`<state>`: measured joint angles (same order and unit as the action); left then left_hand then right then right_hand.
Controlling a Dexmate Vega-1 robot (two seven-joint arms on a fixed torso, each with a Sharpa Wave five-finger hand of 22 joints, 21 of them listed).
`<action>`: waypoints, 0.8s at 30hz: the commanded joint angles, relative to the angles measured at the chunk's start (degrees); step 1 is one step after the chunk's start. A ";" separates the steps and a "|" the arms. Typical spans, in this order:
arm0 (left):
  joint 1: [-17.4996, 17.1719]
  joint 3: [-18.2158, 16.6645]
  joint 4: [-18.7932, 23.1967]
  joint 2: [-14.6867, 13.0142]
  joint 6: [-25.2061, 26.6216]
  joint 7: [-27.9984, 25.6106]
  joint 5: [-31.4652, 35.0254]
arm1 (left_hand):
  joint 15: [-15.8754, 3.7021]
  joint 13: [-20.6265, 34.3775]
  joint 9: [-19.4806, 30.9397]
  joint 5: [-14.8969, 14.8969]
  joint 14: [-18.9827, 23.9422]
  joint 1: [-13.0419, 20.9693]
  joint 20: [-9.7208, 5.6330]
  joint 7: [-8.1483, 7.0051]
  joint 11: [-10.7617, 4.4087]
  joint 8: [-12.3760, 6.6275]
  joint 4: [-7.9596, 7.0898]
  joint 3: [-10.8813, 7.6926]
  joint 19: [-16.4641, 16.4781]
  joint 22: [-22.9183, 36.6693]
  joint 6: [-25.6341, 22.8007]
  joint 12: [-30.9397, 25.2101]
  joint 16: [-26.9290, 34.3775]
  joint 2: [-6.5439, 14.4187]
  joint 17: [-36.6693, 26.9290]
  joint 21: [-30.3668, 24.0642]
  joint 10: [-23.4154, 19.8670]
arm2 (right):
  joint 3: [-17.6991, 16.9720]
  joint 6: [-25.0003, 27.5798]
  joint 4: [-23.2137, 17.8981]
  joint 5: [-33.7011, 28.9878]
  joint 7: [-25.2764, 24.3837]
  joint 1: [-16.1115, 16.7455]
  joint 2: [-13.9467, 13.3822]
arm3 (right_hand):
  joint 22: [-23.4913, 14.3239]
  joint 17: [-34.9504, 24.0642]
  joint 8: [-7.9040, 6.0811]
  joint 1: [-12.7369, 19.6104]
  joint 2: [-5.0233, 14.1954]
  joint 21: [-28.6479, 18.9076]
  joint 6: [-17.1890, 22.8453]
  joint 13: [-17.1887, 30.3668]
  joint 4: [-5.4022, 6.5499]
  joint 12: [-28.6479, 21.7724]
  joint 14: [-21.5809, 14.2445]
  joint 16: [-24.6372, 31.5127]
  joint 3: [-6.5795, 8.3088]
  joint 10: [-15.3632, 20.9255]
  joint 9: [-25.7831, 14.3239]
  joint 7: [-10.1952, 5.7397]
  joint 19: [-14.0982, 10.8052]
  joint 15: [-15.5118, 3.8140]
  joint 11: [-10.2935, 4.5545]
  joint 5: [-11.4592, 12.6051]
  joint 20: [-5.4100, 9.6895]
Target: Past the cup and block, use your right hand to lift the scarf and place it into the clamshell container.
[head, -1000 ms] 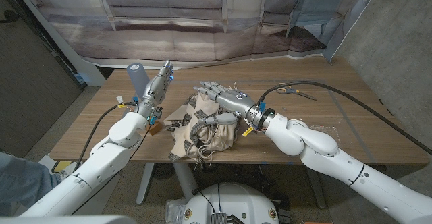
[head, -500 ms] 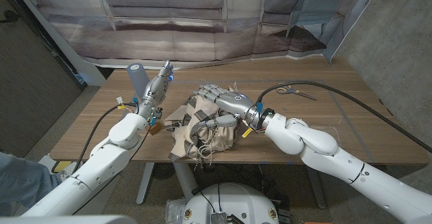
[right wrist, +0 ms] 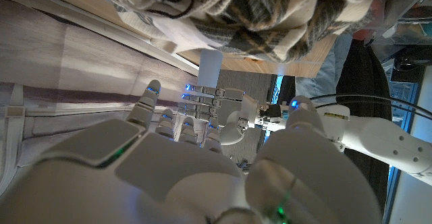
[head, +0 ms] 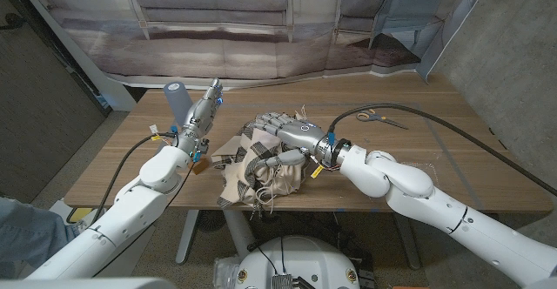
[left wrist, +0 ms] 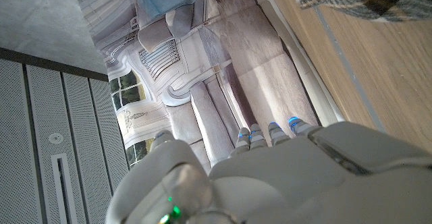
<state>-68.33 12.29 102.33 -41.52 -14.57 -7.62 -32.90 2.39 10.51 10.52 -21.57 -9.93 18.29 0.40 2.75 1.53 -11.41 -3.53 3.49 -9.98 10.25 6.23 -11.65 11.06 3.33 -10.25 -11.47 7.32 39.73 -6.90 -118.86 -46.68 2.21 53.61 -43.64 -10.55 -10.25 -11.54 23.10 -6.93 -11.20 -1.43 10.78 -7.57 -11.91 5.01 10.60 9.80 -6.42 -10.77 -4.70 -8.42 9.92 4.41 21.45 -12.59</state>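
Cream-and-dark plaid woven scarf (head: 252, 167) under silver-grey right hand (head: 291, 137) fingers; pale blue-grey cylindrical cup (head: 178, 104) beside silver-grey left hand (head: 204, 110) fingers.

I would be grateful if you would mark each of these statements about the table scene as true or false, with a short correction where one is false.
1. The right hand is over the scarf. True.
2. The scarf is plain red. False: it is a beige and dark plaid with fringe.
3. The left hand holds the grey cup. False: its fingers are straight and hold nothing; the cup stands beside it.
4. A pair of scissors lies on the table past the right arm. True.
5. The scarf already lies in a clamshell container. False: it lies bunched on the wooden tabletop.
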 commanded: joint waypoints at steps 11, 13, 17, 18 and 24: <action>0.93 0.22 -0.15 -0.59 1.40 0.67 -0.17 | 1.25 0.19 0.21 0.32 -0.39 0.75 0.35 0.56 1.68 0.09 -0.02 0.65 -6.05 0.23 0.05 0.08 -0.20 0.00 -0.27 -0.01 0.22 | 2.08 0.86 0.62 -2.37 4.14 -1.87 0.25 | -0.09 -0.20 0.37 0.50 -0.68 -0.18 -1.22 0.13 -0.06 0.11 0.00 0.12 -0.71 -0.69 -0.16 -0.14 -0.53 0.23 0.16 0.84 0.02; 0.93 0.15 0.23 -1.03 1.88 0.55 0.07 | 1.28 0.19 0.21 0.32 -0.40 0.76 0.38 0.48 1.72 0.12 -0.03 0.68 -6.06 0.23 0.13 0.12 -0.20 0.01 -0.27 -0.01 0.34 | 2.27 0.77 0.79 -2.58 4.42 -2.12 0.28 | -0.10 -0.19 0.35 0.51 -0.70 -0.21 -1.19 0.13 -0.05 0.08 -0.05 0.14 -0.75 -0.64 -0.16 -0.15 -0.62 0.23 0.17 0.90 0.03; 0.90 0.08 0.03 -0.49 1.60 0.26 -0.29 | 1.42 0.19 0.21 0.33 -0.48 0.79 0.48 0.41 1.74 0.14 -0.03 0.74 -6.15 0.23 0.18 0.11 -0.23 0.03 -0.27 0.02 0.31 | 2.57 0.63 1.20 -2.95 4.73 -2.48 0.34 | -0.11 -0.19 0.36 0.51 -0.72 -0.26 -1.22 0.13 -0.04 0.07 -0.09 0.16 -0.80 -0.65 -0.16 -0.20 -0.75 0.20 0.16 0.97 0.03; 0.91 0.09 0.15 -0.63 1.88 0.22 -0.28 | 1.39 0.19 0.21 0.33 -0.45 0.80 0.46 0.39 1.75 0.14 -0.04 0.75 -6.14 0.23 0.17 0.10 -0.22 0.04 -0.27 0.01 0.29 | 2.64 0.70 1.26 -3.12 4.78 -2.52 0.37 | -0.11 -0.19 0.35 0.52 -0.72 -0.28 -1.21 0.13 -0.04 0.07 -0.07 0.15 -0.82 -0.65 -0.16 -0.18 -0.79 0.18 0.16 1.00 0.04; 1.18 0.35 0.08 -0.63 2.22 0.29 -0.25 | 1.38 0.19 0.22 0.34 -0.40 0.84 0.53 0.40 1.78 0.11 -0.04 0.82 -6.16 0.23 0.10 0.07 -0.20 0.07 -0.28 0.02 0.25 | 3.06 0.78 1.80 -3.76 5.06 -2.88 0.54 | -0.12 -0.19 0.34 0.56 -0.71 -0.33 -1.23 0.13 -0.04 0.07 -0.09 0.16 -0.86 -0.67 -0.16 -0.16 -0.93 0.15 0.17 1.09 0.04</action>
<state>-67.59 12.30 102.25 -41.98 -13.08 -7.29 -33.09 3.40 10.51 10.52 -21.57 -9.87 18.51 0.63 2.75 2.87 -11.42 -3.62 3.87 -9.74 10.25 6.23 -11.65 11.06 3.56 -10.25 -11.47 7.42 42.01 -6.13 -117.81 -49.28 6.33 51.48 -43.32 -10.54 -10.25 -11.14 23.40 -7.22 -11.20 -2.07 10.78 -7.80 -11.90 5.02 10.59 9.08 -6.56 -10.77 -4.70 -8.87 9.92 4.53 22.35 -12.58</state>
